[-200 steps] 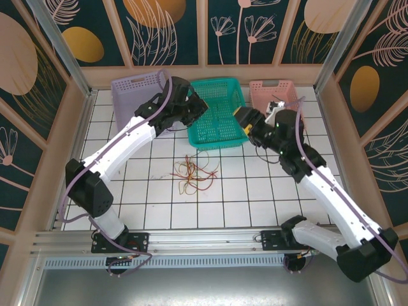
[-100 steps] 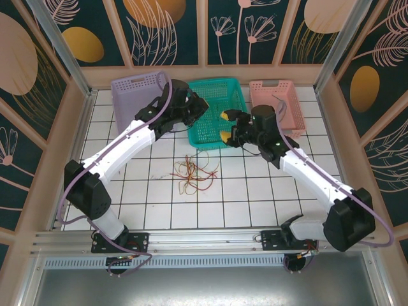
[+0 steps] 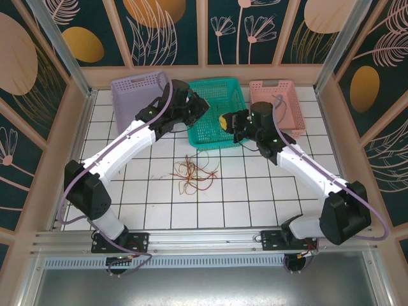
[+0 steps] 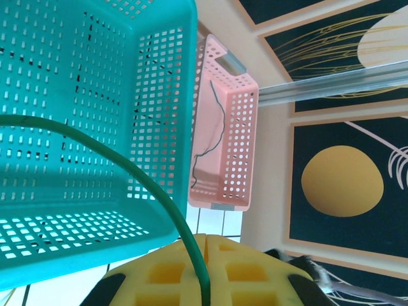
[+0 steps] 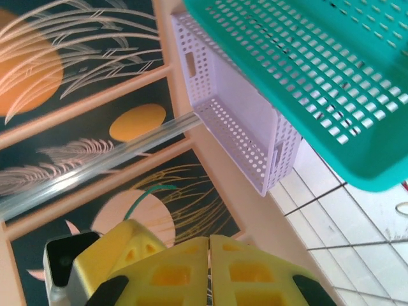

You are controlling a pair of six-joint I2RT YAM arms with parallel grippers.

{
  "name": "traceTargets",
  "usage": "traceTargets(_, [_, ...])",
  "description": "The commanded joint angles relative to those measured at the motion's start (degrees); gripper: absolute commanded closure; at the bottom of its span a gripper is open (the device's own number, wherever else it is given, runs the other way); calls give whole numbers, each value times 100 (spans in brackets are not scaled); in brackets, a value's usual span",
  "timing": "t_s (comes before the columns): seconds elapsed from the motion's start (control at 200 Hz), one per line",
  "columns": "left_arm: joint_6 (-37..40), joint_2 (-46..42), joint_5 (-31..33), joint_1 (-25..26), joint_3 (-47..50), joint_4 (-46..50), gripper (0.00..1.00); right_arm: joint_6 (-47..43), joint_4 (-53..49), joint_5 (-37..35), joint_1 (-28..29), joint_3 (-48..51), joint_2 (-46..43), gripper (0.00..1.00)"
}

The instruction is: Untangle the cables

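Note:
My left gripper (image 4: 205,238) is shut on a green cable (image 4: 127,169), which arcs up and left from its yellow pads over the teal basket (image 4: 95,191). In the top view this gripper (image 3: 202,106) hangs over the teal basket's (image 3: 217,138) left side. My right gripper (image 3: 224,120) hovers close by, over the basket's front right. Its yellow pads (image 5: 248,268) are pressed together, and I cannot tell whether anything is pinched. The rest of the cables (image 3: 193,173), red, yellow and brown, lie tangled on the white tiles in front of the basket.
A lilac basket (image 3: 127,95) stands at the back left and a pink basket (image 3: 285,121) at the back right. A dark cable (image 4: 213,121) lies in the pink basket (image 4: 233,146). Wooden walls and metal posts enclose the table.
The right arm has swung left from the pink basket to the teal basket's front, and its gripper has shut. The left arm has stayed put with the green cable.

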State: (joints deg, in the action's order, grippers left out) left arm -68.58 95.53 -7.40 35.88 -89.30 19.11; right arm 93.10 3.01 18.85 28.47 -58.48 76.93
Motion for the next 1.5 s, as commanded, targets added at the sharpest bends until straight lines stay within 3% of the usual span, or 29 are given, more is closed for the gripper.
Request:
traceTargets(0.0, [-81, 223, -68, -103, -360, 477, 100, -1971, 732, 650, -66, -541, -75, 100])
traceTargets(0.11, [-126, 480, -228, -229, -346, 653, 100, -3374, 927, 1126, 43, -676, -362, 100])
traceTargets(0.245, [-255, 600, -524, -319, -17, 514, 100, -4254, 1159, 1802, 58, -825, -664, 100])
traceTargets(0.5, [-769, 517, -1194, -321, 1004, -175, 100, -6283, 345, 2423, 218, -2006, -672, 100])
traceTargets(0.626, [-873, 336, -1247, -319, 1294, -214, 100, -7465, -127, 1990, 370, -2431, -743, 100])
traceTargets(0.741, [-1022, 15, -1186, -320, 1622, -282, 100, -7879, 530, 1206, 362, -2133, -1129, 100])
traceTargets(0.901, [-1222, -391, -1065, -320, 2077, -364, 100, -7903, 1187, 78, 319, -2211, -1283, 100])
traceTargets(0.981, [-1334, -595, -972, -321, 2303, -389, 100, -7716, 1553, -244, -12, -2227, -1309, 100])
traceTargets(1.161, [-1791, -981, -896, -327, 2857, -737, 100, -7129, 2129, -628, -425, -2200, -1342, 100])
traceTargets(1.356, [-2269, -1360, -760, -321, 3288, -1006, 100, -5821, 2824, -802, -1173, -1786, -1483, 100])
traceTargets(1.496, [-2543, -1620, -509, -327, 3442, -1069, 100, -5331, 2356, -833, -1429, -1778, -1503, 100])
